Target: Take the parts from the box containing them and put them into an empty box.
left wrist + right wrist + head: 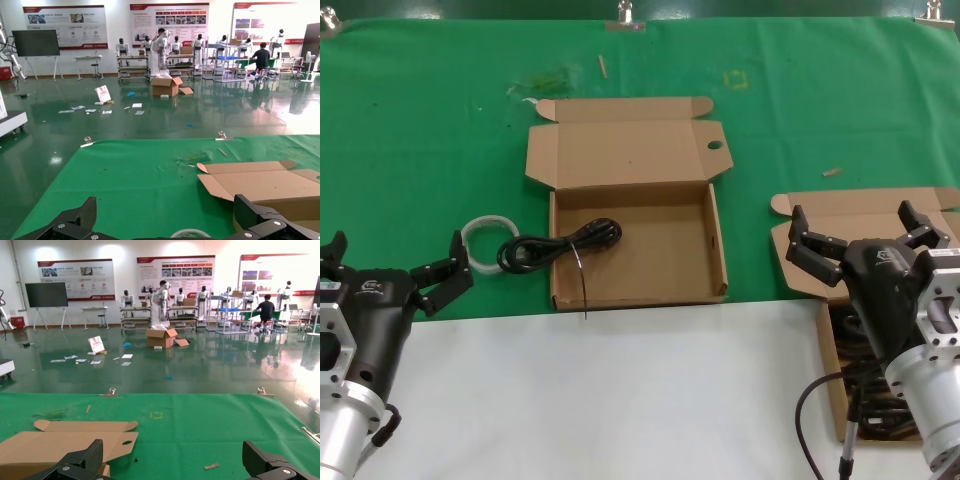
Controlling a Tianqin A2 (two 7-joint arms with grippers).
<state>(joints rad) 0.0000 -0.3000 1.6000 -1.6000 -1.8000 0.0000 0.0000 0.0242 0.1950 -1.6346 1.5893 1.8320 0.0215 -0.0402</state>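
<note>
Head view: the left pincer (392,262) hovers spread wide, empty, low over the table (620,400). Just right of it lies a white ring (485,243), then a black cable (560,244) draped over the holed box's (640,250) wall. The right pincer (865,232), wide and empty, hangs above the cable-filled box (835,390).

Even, bright overhead light fills the hall. The polished green floor (150,115) mirrors the wall posters (175,270) and carries pale glare patches. On the green cloth (440,120) shadows are soft and short. Close up, the wrist views' dark fingertips (75,217) look slightly soft.
</note>
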